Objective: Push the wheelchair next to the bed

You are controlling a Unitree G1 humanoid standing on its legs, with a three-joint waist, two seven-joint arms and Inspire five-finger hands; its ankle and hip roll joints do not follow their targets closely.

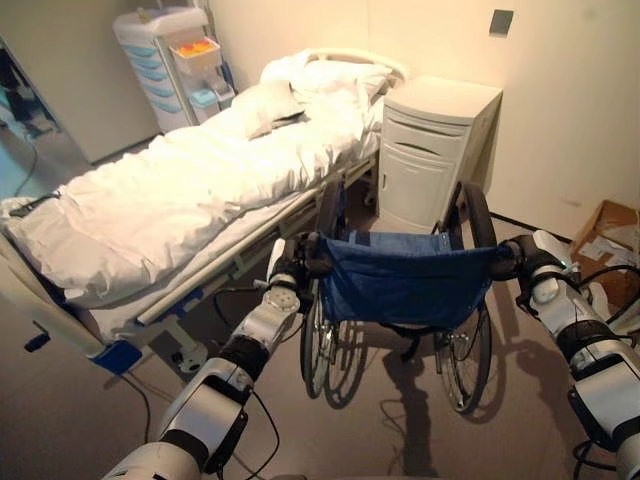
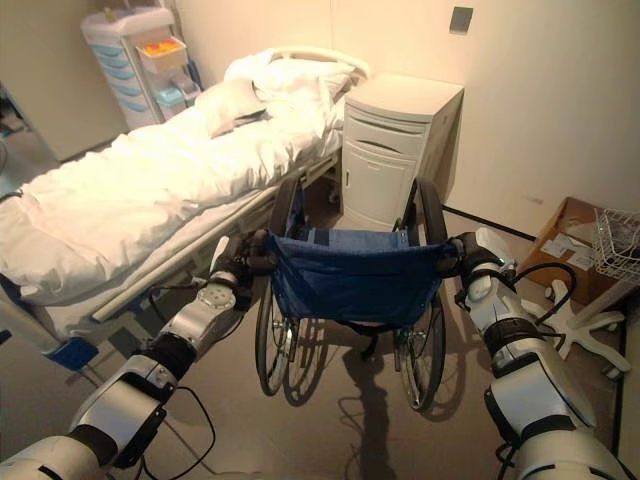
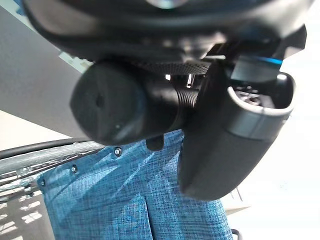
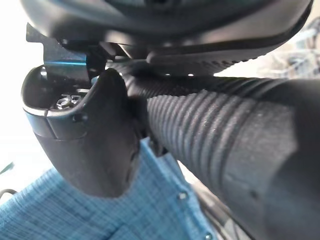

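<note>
A wheelchair [image 1: 405, 285] with a blue cloth back and large spoked wheels stands just off the bed's [image 1: 190, 190] side, near the white bedside cabinet [image 1: 435, 150]. My left hand [image 1: 290, 268] is shut on the wheelchair's left push handle [image 3: 120, 105]. My right hand [image 1: 515, 258] is shut on the right push handle [image 4: 220, 140]. In both wrist views my thumbs [image 3: 230, 140] curl round the ribbed black grips above the blue cloth [image 3: 130, 200]. The bed has white bedding and a pillow [image 1: 330, 75] at its head.
A white drawer trolley [image 1: 170, 60] stands by the far wall beyond the bed. A cardboard box [image 1: 605, 240] sits on the floor at the right, with a wire basket [image 2: 615, 245] and a stand's white star base [image 2: 580, 320] nearby. Bare floor lies behind the wheelchair.
</note>
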